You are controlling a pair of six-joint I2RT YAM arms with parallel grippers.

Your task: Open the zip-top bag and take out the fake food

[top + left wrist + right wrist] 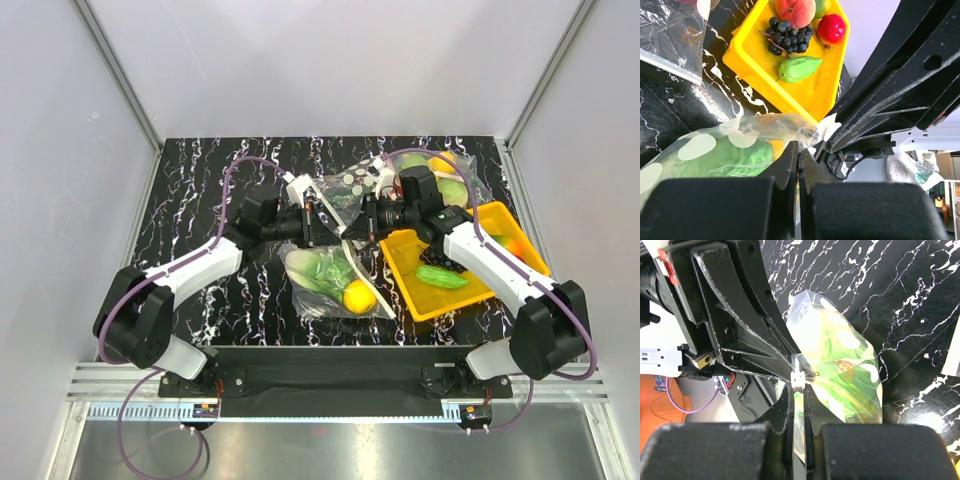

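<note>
A black, white-veined marble bench [200,200] carries a yellow plastic tray [412,252] at its right. Just left of the tray is the crinkly clear zip-top bag [330,282] printed with white dots. The left tool [798,160] and right tool [800,395] face each other, each clamped on its mouth edge. Inside the bag are a green leafy lettuce [322,268] and a yellow lemon [358,296].

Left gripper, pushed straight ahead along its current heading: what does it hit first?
Likely the right gripper, facing the left gripper nearly tip to tip; only the pinched mouth of the crinkly clear white-dotted zip-top bag lies between them.
</note>
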